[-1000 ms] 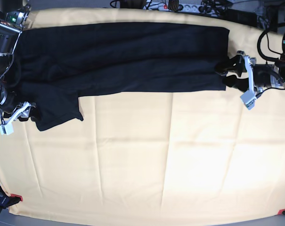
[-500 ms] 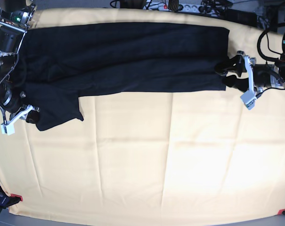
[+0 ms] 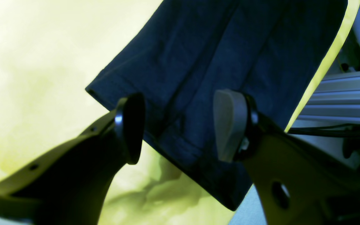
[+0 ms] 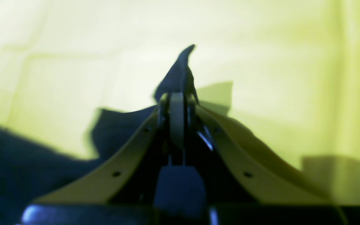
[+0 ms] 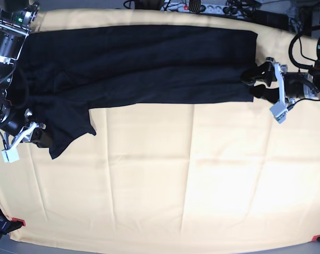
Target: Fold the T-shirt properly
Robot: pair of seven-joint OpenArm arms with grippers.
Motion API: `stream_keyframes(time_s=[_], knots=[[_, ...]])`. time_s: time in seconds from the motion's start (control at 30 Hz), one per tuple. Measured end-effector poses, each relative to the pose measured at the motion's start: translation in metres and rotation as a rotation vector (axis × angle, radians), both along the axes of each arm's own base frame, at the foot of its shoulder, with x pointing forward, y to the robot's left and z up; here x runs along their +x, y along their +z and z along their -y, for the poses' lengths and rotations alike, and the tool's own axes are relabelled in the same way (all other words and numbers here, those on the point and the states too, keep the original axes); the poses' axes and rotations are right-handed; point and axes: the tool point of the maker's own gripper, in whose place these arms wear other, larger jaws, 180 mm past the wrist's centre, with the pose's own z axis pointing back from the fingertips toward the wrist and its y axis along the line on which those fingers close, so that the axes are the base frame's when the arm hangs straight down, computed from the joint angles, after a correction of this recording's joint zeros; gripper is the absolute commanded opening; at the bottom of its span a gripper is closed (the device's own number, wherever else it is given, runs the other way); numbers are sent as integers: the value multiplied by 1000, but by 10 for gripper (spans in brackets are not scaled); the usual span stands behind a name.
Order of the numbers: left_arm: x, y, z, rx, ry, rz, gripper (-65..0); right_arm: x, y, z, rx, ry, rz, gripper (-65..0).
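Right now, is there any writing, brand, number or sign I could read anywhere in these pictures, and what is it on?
None can be read.
The plain black cotton T-shirt shows no print or logo in any view.
The pale yellow cloth under it is unmarked.
The cluttered gear along the far edge is too small and blurred to read.

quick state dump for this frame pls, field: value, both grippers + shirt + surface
garment: black T-shirt, folded into a long band across the far side of the table
sleeve: one sleeve sticks out toward the near side at the right arm's end
surface: pale yellow cloth covering the table
right gripper: shut, pinching a peak of shirt fabric at the sleeve
left gripper: open, jaws straddling the shirt's hem end, not clamped
task state: fold not finished
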Motion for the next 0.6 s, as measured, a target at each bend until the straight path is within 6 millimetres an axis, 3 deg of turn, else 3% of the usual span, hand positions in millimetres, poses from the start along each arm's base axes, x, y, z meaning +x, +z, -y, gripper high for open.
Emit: stream_keyframes(time_s=[0.17,0.33,0.47,0.6], knots=[[0,0,0,-3,1,2,-286,-51,1,-14,-112,120,-29,-650],[1,1,0,-3,1,4,-286,-92,14,-29,-233,235,-6,-650],[1,1,0,-2,1,4,-286,-132,4,-40,-284,317,-72,-650],[1,1,0,-4,2,4,-286,-153,8,-46,-331,386,-85,-650]])
